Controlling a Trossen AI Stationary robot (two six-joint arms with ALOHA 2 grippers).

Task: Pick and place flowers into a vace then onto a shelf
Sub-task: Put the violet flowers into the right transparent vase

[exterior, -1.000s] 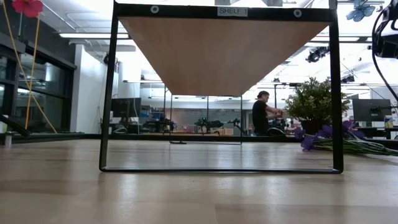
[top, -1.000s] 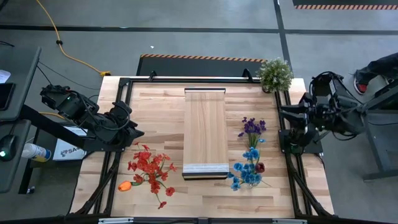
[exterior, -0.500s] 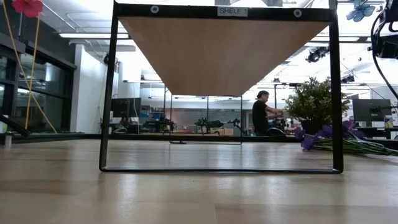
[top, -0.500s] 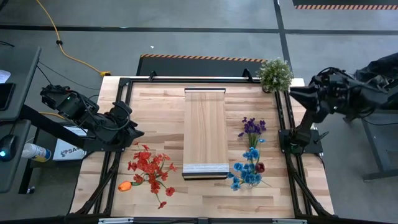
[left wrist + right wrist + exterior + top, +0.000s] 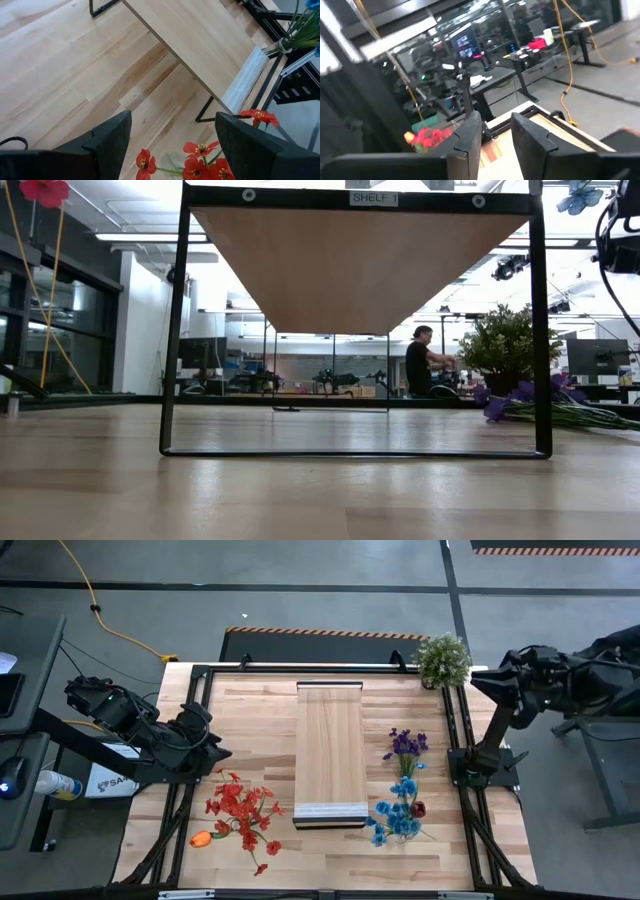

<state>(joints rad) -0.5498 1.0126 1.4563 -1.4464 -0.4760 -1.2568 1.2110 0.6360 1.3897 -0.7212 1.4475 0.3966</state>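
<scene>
Flowers lying loose on the counter (image 5: 250,715), both arms off at the edges, nothing gripped.

Left gripper (image 5: 172,137) poised at the counter's left edge beside the red flowers (image 5: 243,810), jaws spread wide and empty. Right gripper (image 5: 496,131) raised off the right edge near the potted plant (image 5: 442,659), jaws nearly together with a slim gap, holding nothing. Red bunch and one orange flower (image 5: 201,838) left of the shelf (image 5: 331,752); purple flowers (image 5: 406,744), blue flowers (image 5: 397,813) and a dark-red one (image 5: 418,808) to its right. Shelf raised on a black frame mid-counter, top bare. Person far back in the room.
</scene>
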